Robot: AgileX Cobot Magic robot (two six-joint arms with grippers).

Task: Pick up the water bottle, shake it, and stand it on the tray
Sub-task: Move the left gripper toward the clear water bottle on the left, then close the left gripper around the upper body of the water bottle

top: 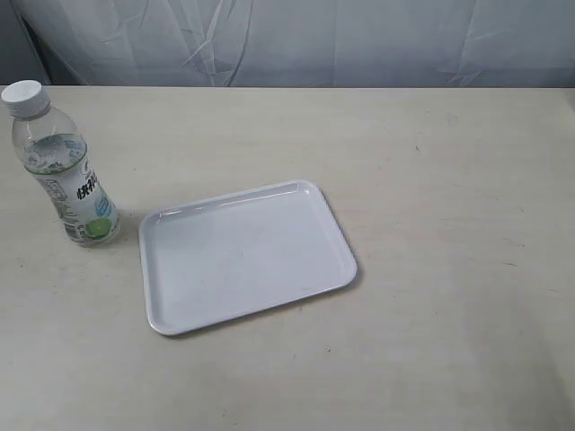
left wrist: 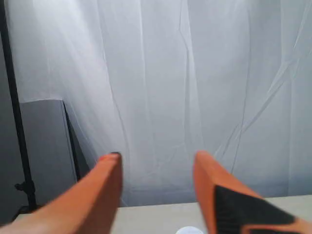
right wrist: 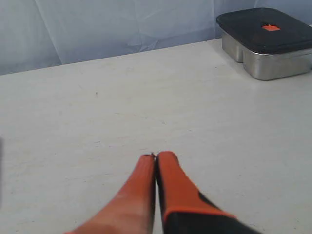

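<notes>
Nothing done yet on my end: water bottle [top: 63, 171] stands upright on the counter [top: 449, 269], just left of the bare tray [top: 247, 256]. Left claw [left wrist: 156, 157] is about half open, holding nothing, possibly above the cap. Right claw [right wrist: 156, 157] is pinched closed, empty.

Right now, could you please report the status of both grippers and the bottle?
Left gripper open, right gripper shut, both empty. Water bottle upright on table beside tray, untouched. Nothing between them.
</notes>
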